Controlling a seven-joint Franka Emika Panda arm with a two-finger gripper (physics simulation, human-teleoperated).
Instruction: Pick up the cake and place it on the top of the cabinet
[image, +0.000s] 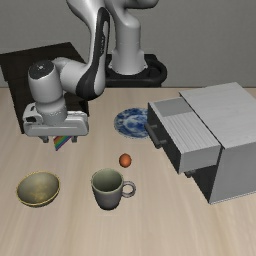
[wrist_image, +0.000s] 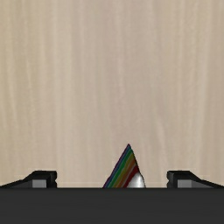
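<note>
Here's the gripper (image: 63, 137), low over the counter (image: 170, 215) on the exterior view's left, and its jaws are spread wide. From the wrist view you can see the two fingers (wrist_image: 41, 178) standing far apart, with pale wood showing between them. Nothing is clamped, then: the gripper is open and holds nothing.

And there's the cake (wrist_image: 125, 169), a rainbow-striped wedge sitting right in the gap between those fingers, roughly midway, its pointed end aimed away from the hand. Neither fingertip touches it. From the exterior view the cake (image: 64, 145) peeps out just under the hand, lying on the counter.

The cabinet (image: 225, 125) stands over at the exterior view's right, well apart from the cake, with most of the counter between them. Between the two lies a blue patterned plate (image: 131, 122), just beside the cabinet's front. Lower in that view there's a small orange ball (image: 125, 160), a grey-green mug (image: 108, 187) near it, and an olive bowl (image: 39, 189) below the gripper.
</note>
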